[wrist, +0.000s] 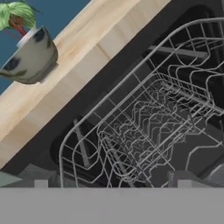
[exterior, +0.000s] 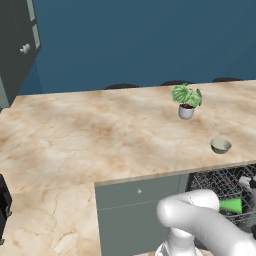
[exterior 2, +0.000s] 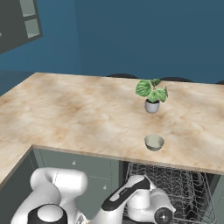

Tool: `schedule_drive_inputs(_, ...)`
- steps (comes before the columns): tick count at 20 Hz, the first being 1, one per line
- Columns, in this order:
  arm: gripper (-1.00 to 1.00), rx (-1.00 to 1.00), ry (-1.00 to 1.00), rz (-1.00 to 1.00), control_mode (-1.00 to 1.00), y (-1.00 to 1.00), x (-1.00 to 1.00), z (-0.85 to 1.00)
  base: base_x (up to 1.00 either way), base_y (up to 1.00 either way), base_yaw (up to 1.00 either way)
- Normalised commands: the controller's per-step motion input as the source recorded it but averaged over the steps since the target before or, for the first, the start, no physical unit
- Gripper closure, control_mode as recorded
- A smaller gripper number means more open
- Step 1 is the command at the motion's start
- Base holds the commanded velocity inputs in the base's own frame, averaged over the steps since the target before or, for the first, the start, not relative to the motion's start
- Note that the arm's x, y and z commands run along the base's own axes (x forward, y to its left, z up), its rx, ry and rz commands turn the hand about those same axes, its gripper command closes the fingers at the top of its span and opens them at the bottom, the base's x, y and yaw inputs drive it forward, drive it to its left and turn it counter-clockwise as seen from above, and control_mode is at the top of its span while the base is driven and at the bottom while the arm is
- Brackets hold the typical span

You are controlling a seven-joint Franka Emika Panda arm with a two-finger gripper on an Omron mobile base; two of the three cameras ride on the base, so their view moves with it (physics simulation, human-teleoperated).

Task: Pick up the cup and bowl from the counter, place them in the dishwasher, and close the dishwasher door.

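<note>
The bright green cup (exterior: 231, 205) lies on its side in the dishwasher's grey wire rack (exterior: 215, 182), partly behind my white arm. The grey ceramic bowl (exterior: 220, 145) stands on the marbled counter (exterior: 75, 140) near its front edge, just above the open dishwasher (exterior 2: 175, 183). In the hand view the bowl (wrist: 28, 59) sits at the upper left and the rack (wrist: 148, 118) spreads below. My gripper (wrist: 112, 183) hangs over the rack, open, its fingertips wide apart with nothing between them. The dishwasher door is out of view.
A grey-white pot with green leaves (exterior: 187, 100) stands behind the bowl on the counter. A grey-green drawer front (exterior: 140, 200) is left of the dishwasher. A dark wall cabinet (exterior: 20, 45) hangs at the far left. Dark stool tops (exterior: 122, 86) show behind the counter.
</note>
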Motion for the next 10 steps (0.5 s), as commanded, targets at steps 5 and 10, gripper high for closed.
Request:
schedule_drive_inputs(5, -1.00, -0.22, 0.00, -0.06, -1.00, 0.00, -0.12, 0.05, 0.00, 0.00, 0.00)
schedule_drive_inputs(10, -1.00, 0.05, -0.01, 0.00, -1.00, -0.02, -0.01, 0.33, 0.00, 0.00, 0.00)
